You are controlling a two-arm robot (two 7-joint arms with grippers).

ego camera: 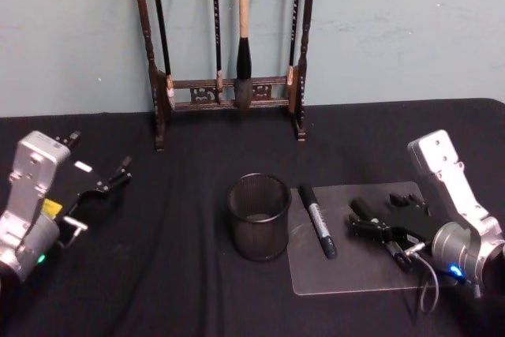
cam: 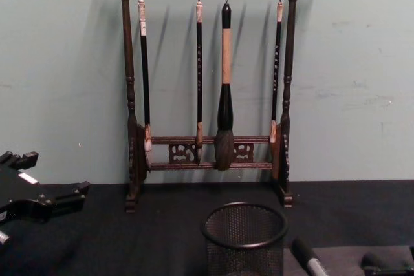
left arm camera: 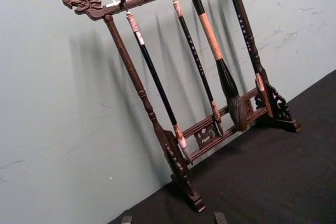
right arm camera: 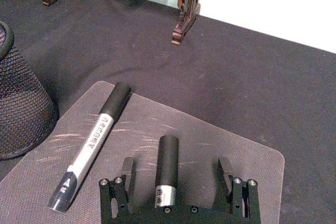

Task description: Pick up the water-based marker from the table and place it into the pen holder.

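The pen holder (ego camera: 259, 216) stands mid-tabletop (ego camera: 173, 290), just left of a flat mat (ego camera: 359, 274). On the mat's left part lies the marker (ego camera: 317, 220), just beside the holder but apart from it. Right of it, a second marker (right arm camera: 168, 156) lies between the spread fingers of the right tool (right arm camera: 176, 163). The brush rack (ego camera: 229, 92) stands behind, by the wall. The left tool (ego camera: 102, 187) is well to the left, fingers apart.

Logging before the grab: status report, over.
Left pincer open, idle at far left. Right pincer open, straddling a marker on the clear mat. Second marker beside pen holder. Nothing blocking.
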